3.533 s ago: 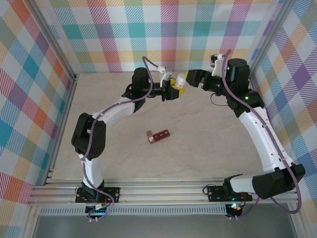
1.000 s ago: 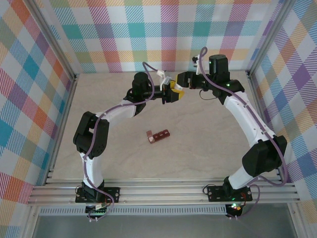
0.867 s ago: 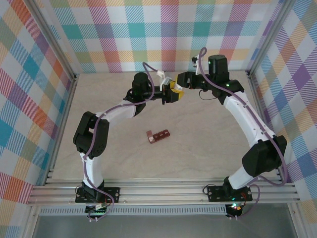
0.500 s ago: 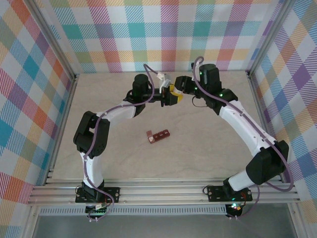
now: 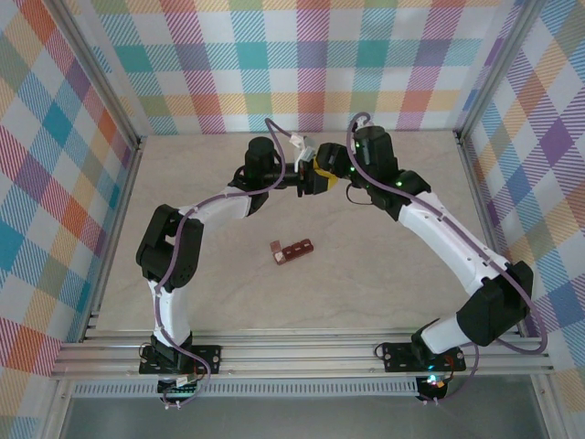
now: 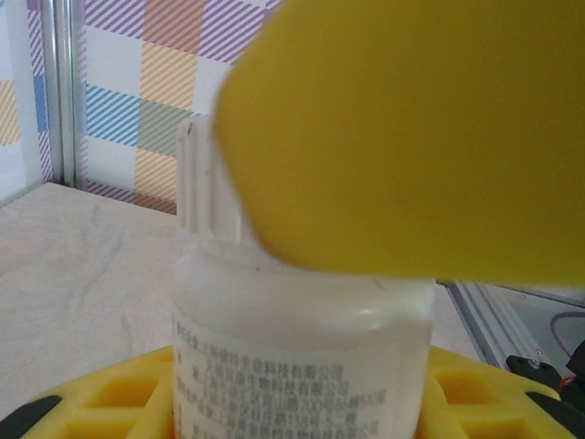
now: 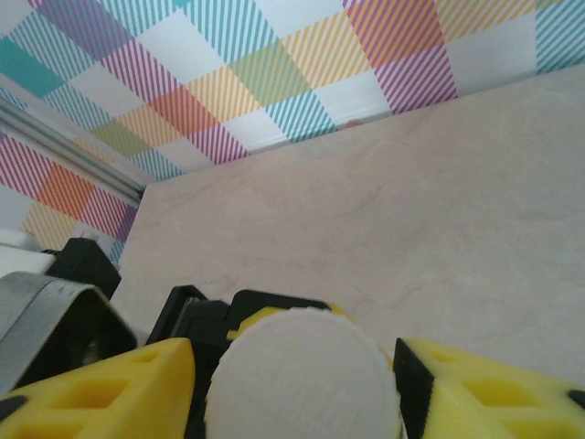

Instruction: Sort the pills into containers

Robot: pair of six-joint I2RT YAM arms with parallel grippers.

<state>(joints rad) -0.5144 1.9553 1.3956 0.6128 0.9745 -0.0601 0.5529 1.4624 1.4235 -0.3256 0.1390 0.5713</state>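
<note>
Up top-centre of the overhead, left claw (image 5: 313,176) is clamped on the white bottle (image 6: 302,347). Right claw (image 5: 333,166) straddles the white cap (image 7: 302,375), can't tell if it's gripping. Containers (image 5: 292,250) sit mid-bench (image 5: 393,256) with open room all round; the left wrist view catches the label print.

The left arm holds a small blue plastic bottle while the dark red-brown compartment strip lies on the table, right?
Not blue: the left wrist view shows the small plastic bottle is white. The dark red-brown compartment strip does lie on the table.

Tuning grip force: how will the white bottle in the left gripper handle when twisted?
The white bottle looks round, smooth plastic, so it may spin in the left gripper. Probably light and slightly squeezable: walls look translucent.
</note>
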